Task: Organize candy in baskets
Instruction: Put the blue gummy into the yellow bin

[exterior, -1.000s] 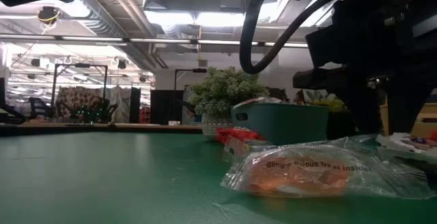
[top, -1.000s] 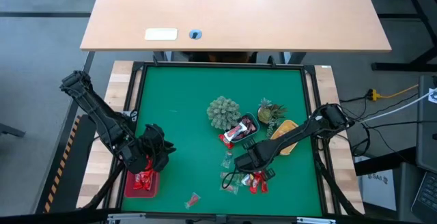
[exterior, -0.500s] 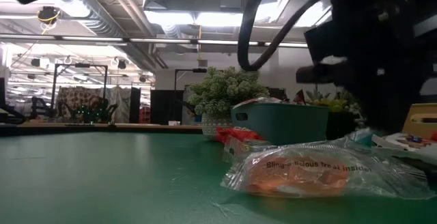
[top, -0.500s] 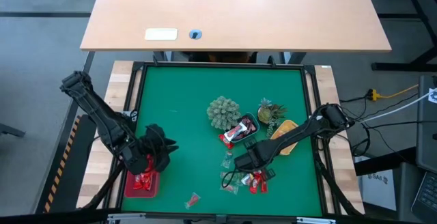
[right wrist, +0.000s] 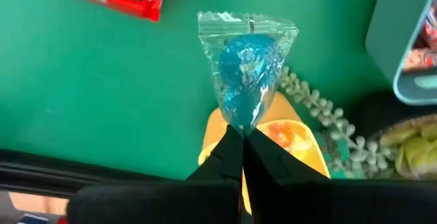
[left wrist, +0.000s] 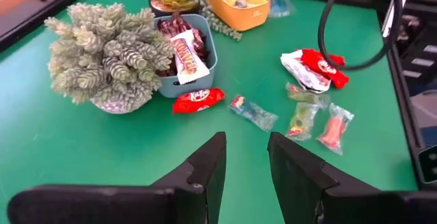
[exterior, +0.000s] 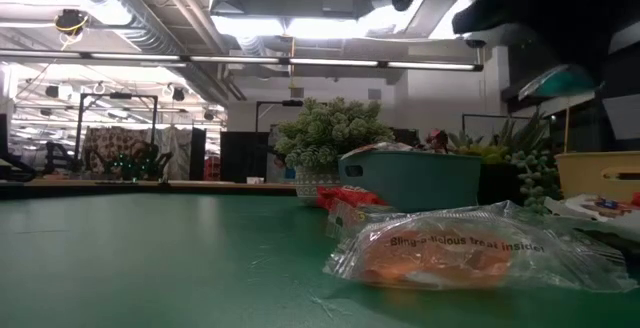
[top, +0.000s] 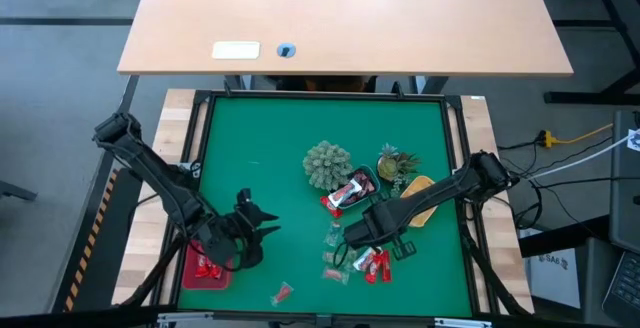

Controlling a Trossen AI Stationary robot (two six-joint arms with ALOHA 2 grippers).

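While the right claw (right wrist: 240, 138) pinches the tail of a clear wrapper with a blue sweet (right wrist: 248, 63) inside, its fingers closed tight on the plastic, the candy hangs lifted off the green desk (top: 270, 148), above the rounded yellow-orange basket (right wrist: 300, 138) seen beneath it in the right wrist view. Gripping the wrapper's end rather than the sweet itself probably keeps the fingers clear of the dish rim when the candy is dropped. In the high view this claw (top: 362, 230) sits just beside the loose scatter of red and clear wrapped candies (top: 365, 263) near the desk's front right.

The left claw (left wrist: 244, 157) is parted a little and holds nothing; in the high view it (top: 258, 230) hovers just off the red rectangular basket (top: 205, 270), which already carries red-wrapped sweets, and it faces across the mat toward the pile. The pale blue basket (left wrist: 194, 50) holds dark and red bars beside a pale green spiky plant ornament (left wrist: 106, 57). One red sweet (top: 282, 293) lies alone near the front edge, well apart from every basket.
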